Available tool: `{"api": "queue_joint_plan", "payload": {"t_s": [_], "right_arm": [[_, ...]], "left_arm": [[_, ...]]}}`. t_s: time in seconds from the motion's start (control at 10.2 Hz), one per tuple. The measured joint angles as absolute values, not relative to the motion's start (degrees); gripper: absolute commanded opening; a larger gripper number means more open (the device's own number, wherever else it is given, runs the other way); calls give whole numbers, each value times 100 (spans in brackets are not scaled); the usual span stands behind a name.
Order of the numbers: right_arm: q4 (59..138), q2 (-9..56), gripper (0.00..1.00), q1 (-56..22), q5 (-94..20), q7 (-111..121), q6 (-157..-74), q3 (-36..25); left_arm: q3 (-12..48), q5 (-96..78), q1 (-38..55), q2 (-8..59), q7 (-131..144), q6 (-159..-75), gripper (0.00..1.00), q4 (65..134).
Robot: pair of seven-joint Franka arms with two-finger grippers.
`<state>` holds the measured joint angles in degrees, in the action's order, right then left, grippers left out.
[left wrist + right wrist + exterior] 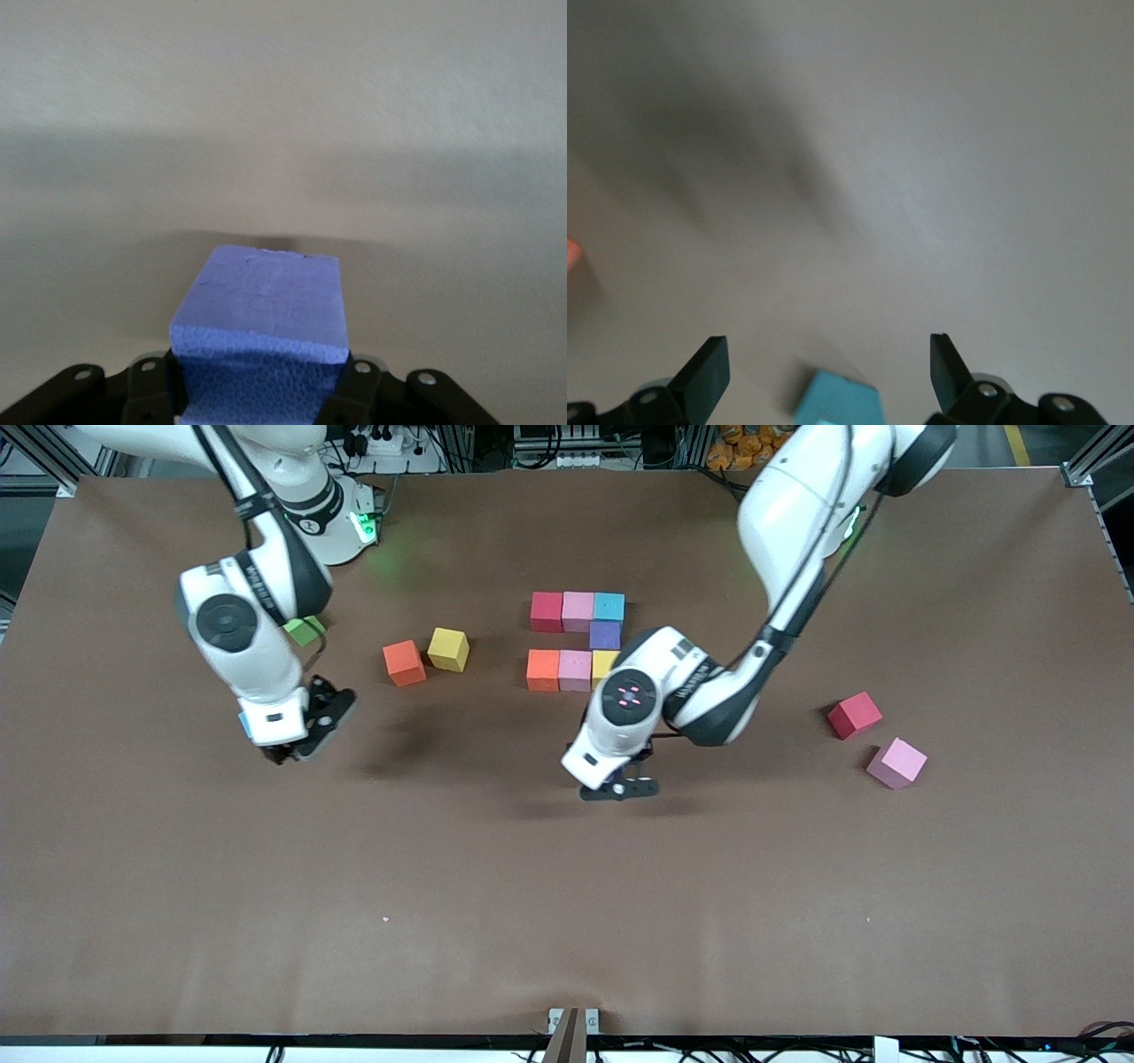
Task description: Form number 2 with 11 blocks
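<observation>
Though gripped, purple block (pixel 262 341) half hidden

Your left tool (pixel 620 786) clamped shut, arm bent low over surface; your right tool (pixel 824 367) spread wide, hovering.

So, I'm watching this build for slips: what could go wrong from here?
1. The left gripper is shut on a bluish cube that sticks out past its fingers, so it could tilt on landing.
2. Its slot is probably against the row's orange cube, on the side nearer the camera. A rough drop might shove that row.
3. The open right gripper hangs over a light blue cube. The arms may crowd at the digit.
</observation>
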<state>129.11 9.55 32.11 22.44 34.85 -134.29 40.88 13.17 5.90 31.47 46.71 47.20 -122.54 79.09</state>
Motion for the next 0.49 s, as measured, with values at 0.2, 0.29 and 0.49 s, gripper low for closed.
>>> {"api": "queue_joint_plan", "payload": {"t_s": [0.2, 0.29, 0.49], "right_arm": [[13008, 985, 100, 3856, 2004, 3684, -13451, 4078], [13047, 1050, 100, 4130, 1886, 3689, -13456, 4075], [13196, 1315, 100, 4532, 1798, 3528, -13655, 4063]], "left_arm": [[1287, 589, 3505, 4790, 4853, -12254, 14, 7806], [1276, 589, 3620, 4797, 4930, -12254, 14, 7794], [1261, 589, 3736, 4857, 5040, -12254, 14, 7772]]}}
